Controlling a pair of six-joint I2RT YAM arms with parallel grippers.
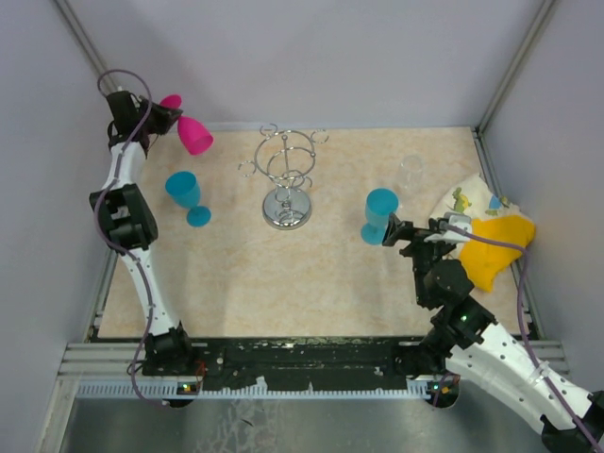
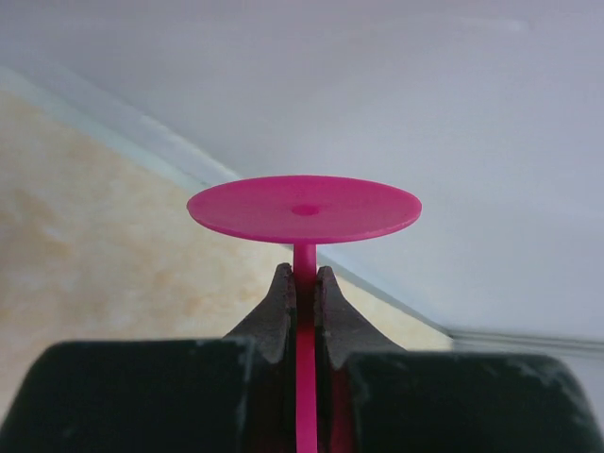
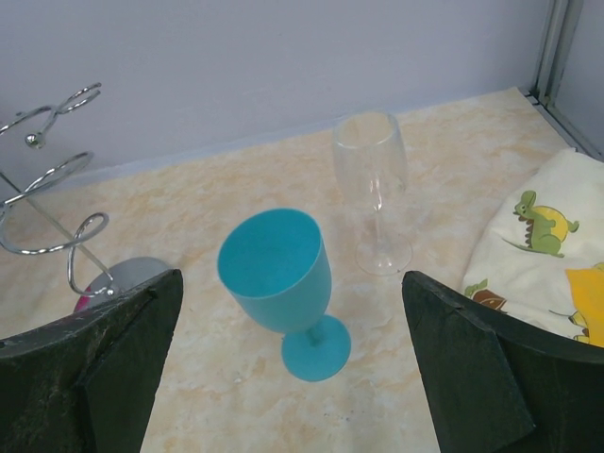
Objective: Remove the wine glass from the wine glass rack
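Backdrop: grey walls (image 1: 330, 57) close in a beige marbled table (image 1: 330, 293) on three sides when you look down from above.
Left pincer: your left pincer (image 2: 304, 302) is pinched tight on the thin stem of the pink wine glass (image 2: 304, 208). In the wrist view both fingers (image 2: 274, 316) press the stem from either side, and the round foot sits just past their tips.
Pink glass position: from above you see it held off the table at the far left corner. It is tilted hard over, foot toward the far wall and bowl pointing right and nearer.
Rack: the wine glass rack (image 1: 286, 179) stands upright mid-table toward the far side, to the right of the pink glass and well apart from it. Its round shiny base rests on the surface and its curled loops are on top.
Left teal glass: a teal glass (image 1: 186, 196) stands upright between your left arm (image 1: 123, 212) and the rack, nearer than the pink one.
Right pincer: your right pincer (image 1: 392, 231) has its fingers (image 3: 94, 368) spread wide, high over the right half of the table.
Right teal glass: a second teal glass (image 3: 283, 283) stands upright just ahead of those spread fingers. In the wrist view it touches neither.
Clear glass: a clear wine glass (image 3: 373, 189) stands upright beyond it, toward the far wall.
Cloth: a crumpled white cloth (image 1: 486, 236) with dinosaur print and a yellow patch lies at the right edge, beside your right arm (image 1: 472, 330).
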